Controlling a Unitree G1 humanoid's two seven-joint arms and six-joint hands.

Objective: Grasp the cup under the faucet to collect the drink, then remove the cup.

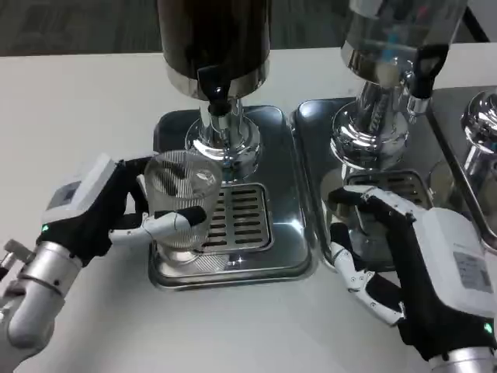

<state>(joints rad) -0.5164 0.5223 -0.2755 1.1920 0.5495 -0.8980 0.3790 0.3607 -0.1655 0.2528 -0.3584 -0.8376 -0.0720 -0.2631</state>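
A clear ribbed cup (180, 194) is held just over the steel drip tray (268, 256) of the dark drink dispenser (215, 39). It is at the tray's left front, a little left of and below the black faucet (217, 97). My left hand (109, 210) grips the cup from the left, with fingers (167, 223) wrapped across its front. My right hand (404, 264) hovers over the second tray, to the right of that one, fingers spread and holding nothing. I see no liquid in the cup.
A second dispenser (396, 39) with a clear tank stands on its own steel tray (326, 140) at the right, close behind my right hand. A third chrome base (481, 124) shows at the far right edge. White table lies in front.
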